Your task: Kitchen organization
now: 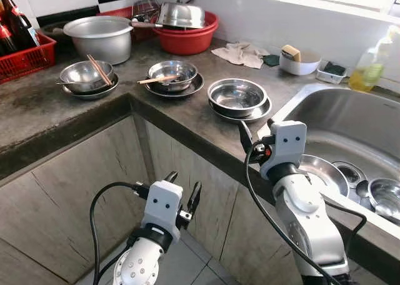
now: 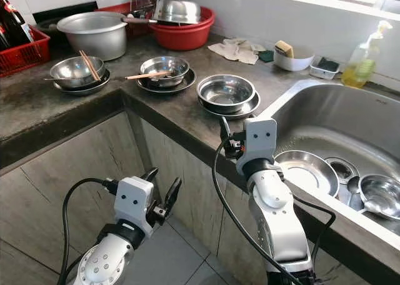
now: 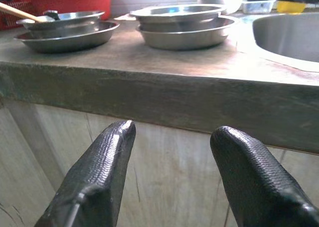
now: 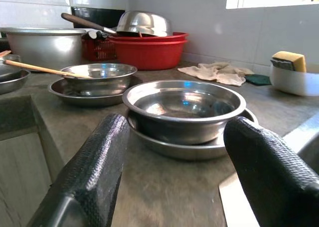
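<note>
Three steel bowl-on-plate sets stand on the grey counter (image 1: 37, 110). The left bowl (image 1: 85, 74) holds chopsticks (image 1: 99, 69). A wooden stick (image 1: 157, 80) rests in the middle bowl (image 1: 172, 72). The right bowl (image 1: 237, 96) is empty on its plate (image 1: 259, 113). My right gripper (image 1: 253, 138) is open at the counter's front edge, pointing at that empty bowl (image 4: 184, 105) and a short way from it. My left gripper (image 1: 184, 184) is open and empty, below the counter in front of the cabinet door (image 3: 164, 172).
The steel sink (image 1: 350, 129) on the right holds a plate (image 1: 325, 172) and a small bowl (image 1: 384, 197). At the back stand a large pot (image 1: 100, 38), a red basin (image 1: 187, 41), a red crate (image 1: 25, 59), a cloth (image 1: 240, 52), a white bowl with sponge (image 1: 299, 61) and a soap bottle (image 1: 369, 66).
</note>
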Available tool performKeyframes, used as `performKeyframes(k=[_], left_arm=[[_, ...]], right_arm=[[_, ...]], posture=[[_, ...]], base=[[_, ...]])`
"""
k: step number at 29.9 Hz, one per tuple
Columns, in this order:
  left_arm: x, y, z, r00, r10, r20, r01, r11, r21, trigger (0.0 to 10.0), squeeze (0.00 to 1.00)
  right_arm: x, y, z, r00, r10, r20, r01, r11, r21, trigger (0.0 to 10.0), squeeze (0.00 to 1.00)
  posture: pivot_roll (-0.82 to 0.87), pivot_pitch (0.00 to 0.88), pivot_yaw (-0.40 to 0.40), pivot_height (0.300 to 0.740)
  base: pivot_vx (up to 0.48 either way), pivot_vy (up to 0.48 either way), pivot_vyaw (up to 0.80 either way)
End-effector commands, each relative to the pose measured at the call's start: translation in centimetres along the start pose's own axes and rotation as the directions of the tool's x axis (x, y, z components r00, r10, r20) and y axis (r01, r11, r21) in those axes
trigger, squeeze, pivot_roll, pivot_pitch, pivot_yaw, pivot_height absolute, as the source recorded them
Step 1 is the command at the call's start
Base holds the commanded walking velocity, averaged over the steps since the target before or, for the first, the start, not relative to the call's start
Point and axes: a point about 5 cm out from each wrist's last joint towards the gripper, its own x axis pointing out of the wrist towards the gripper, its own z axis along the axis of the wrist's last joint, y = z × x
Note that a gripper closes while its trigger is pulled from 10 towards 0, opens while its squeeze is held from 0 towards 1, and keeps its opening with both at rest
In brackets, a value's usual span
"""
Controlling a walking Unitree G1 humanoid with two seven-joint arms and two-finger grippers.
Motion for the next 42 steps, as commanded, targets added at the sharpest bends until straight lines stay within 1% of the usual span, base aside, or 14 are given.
performKeyframes(k=[1, 18, 23, 28, 32, 35, 36, 37, 38, 42], left_arm=[[0.0, 0.0, 0.1, 1.000, 0.006, 0.002, -0.006, 1.000, 0.006, 10.0, 0.00], [0.0, -0.1, 0.0, 1.000, 0.005, 0.000, -0.005, 1.000, 0.006, 10.0, 0.00], [0.0, -0.1, 0.0, 1.000, 0.002, 0.003, -0.002, 1.000, 0.003, 10.0, 0.00], [0.1, -0.2, 0.0, 1.000, 0.001, 0.003, -0.001, 1.000, 0.003, 10.0, 0.00], [0.0, -0.4, -0.2, 1.000, -0.008, -0.022, 0.008, 1.000, -0.016, 10.0, 0.00], [0.0, -0.4, -0.2, 1.000, -0.009, -0.012, 0.009, 1.000, -0.014, 10.0, 0.00], [0.0, -0.5, -0.2, 1.000, -0.021, -0.018, 0.020, 1.000, -0.012, 10.0, 0.00], [0.0, -0.5, -0.2, 1.000, -0.021, -0.018, 0.020, 1.000, -0.012, 10.0, 0.00], [0.0, -0.6, -0.2, 0.999, -0.028, -0.023, 0.028, 1.000, -0.013, 10.0, 0.00], [-0.1, -0.7, -0.2, 0.999, -0.035, -0.023, 0.035, 0.999, -0.014, 10.0, 0.00]], right_arm=[[0.2, -0.2, 0.2, 1.000, -0.002, 0.012, 0.002, 1.000, -0.002, 10.0, 0.00], [1.2, -0.6, 0.8, 0.999, -0.001, 0.041, 0.002, 1.000, -0.013, 10.0, 0.00], [2.1, -0.7, 1.3, 0.999, 0.001, 0.047, 0.000, 1.000, -0.010, 10.0, 0.00], [2.6, -0.8, 1.4, 0.999, 0.003, 0.046, -0.002, 1.000, -0.016, 10.0, 0.00], [3.4, -0.8, 1.3, 1.000, 0.007, 0.010, -0.006, 0.999, -0.033, 10.0, 0.00], [4.2, -1.0, 0.8, 0.999, 0.001, -0.052, -0.005, 0.997, -0.076, 10.0, 0.00], [4.9, -1.0, 1.0, 0.998, -0.002, -0.063, -0.003, 0.997, -0.078, 10.0, 0.00], [4.9, -1.0, 1.0, 0.998, -0.002, -0.063, -0.003, 0.997, -0.078, 10.0, 0.00], [5.7, -1.1, 1.1, 0.996, -0.015, -0.088, 0.008, 0.997, -0.078, 10.0, 0.00], [6.9, -1.3, 1.0, 0.986, -0.066, -0.150, 0.054, 0.995, -0.081, 10.0, 0.00]], posture=[[0.16, 0.084, -0.036, 0.740], [0.16, 0.084, -0.039, 0.740], [0.16, 0.078, -0.042, 0.740], [0.16, 0.076, -0.044, 0.740], [0.16, 0.071, -0.048, 0.740], [0.16, 0.070, -0.047, 0.740], [0.16, 0.072, -0.050, 0.740], [0.16, 0.072, -0.050, 0.740], [0.16, 0.071, -0.048, 0.740], [0.16, 0.076, -0.051, 0.740]], base=[[0.289, 0.000, 0.00], [0.286, 0.000, 0.00], [0.286, 0.000, 0.00], [0.329, 0.000, 0.00], [0.084, 0.000, 0.00], [0.000, 0.000, 0.00], [0.000, 0.000, 0.00], [0.000, 0.000, 0.00], [0.000, 0.000, 0.00], [0.000, 0.000, 0.00]])
